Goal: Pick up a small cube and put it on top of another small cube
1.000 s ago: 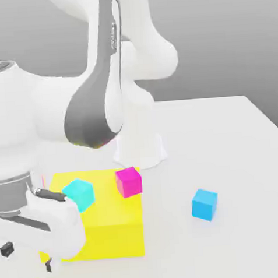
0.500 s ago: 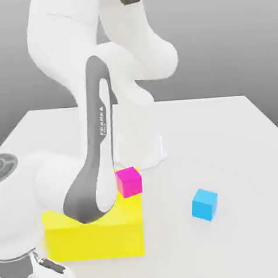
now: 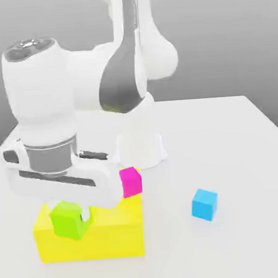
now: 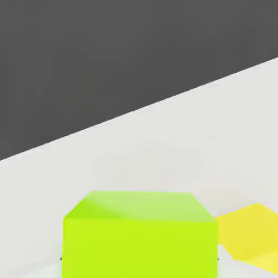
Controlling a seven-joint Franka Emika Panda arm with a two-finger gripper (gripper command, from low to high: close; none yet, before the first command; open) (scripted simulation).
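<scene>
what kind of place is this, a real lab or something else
Most likely a simulated tabletop, not a real lab: a plain white table, flat-coloured cubes such as the lime-green cube and blue cube, and a featureless grey backdrop.

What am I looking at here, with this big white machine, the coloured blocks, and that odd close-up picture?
The white machine is a robot arm in a computer simulation. One picture comes from a camera standing off the arm; the close-up comes from a camera on its hand. At the arm's end is the gripper, its jaws shut on a small lime-green cube, the same cube that looms large in the close-up. It is held in front of a big yellow block. A magenta cube rests on that block's far corner, and a blue cube sits apart on the white table.
</scene>
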